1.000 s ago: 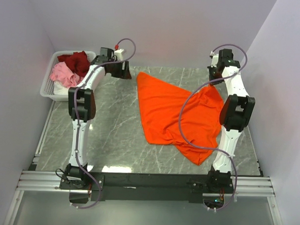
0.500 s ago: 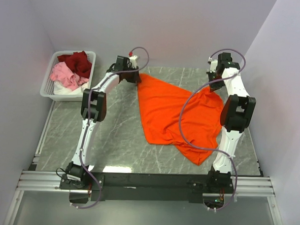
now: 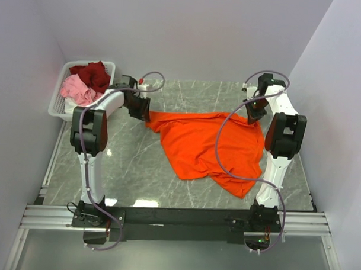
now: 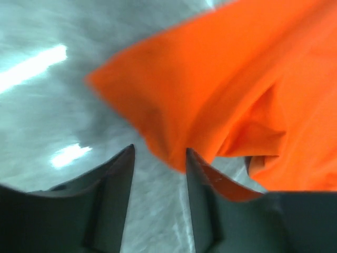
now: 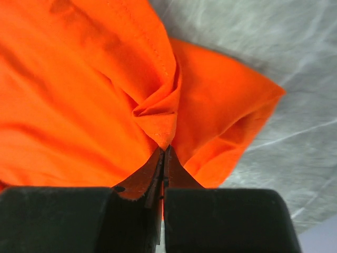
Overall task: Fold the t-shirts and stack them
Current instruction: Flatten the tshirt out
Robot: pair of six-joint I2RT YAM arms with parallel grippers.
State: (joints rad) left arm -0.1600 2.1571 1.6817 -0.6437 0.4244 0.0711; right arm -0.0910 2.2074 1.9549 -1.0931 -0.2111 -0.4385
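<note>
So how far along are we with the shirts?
Done: nothing is folded or stacked yet. In hand: the orange t-shirt lies rumpled on the table, the right gripper is shut on its far right edge, and the left gripper is at its left corner with jaws apart. Left: flatten and fold it, then the dark red shirt and pink shirt piled in the basket.

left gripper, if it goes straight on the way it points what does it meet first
The orange t-shirt: its folded corner sits right ahead of the left gripper, at its parted fingertips, though depth is unclear.
</note>
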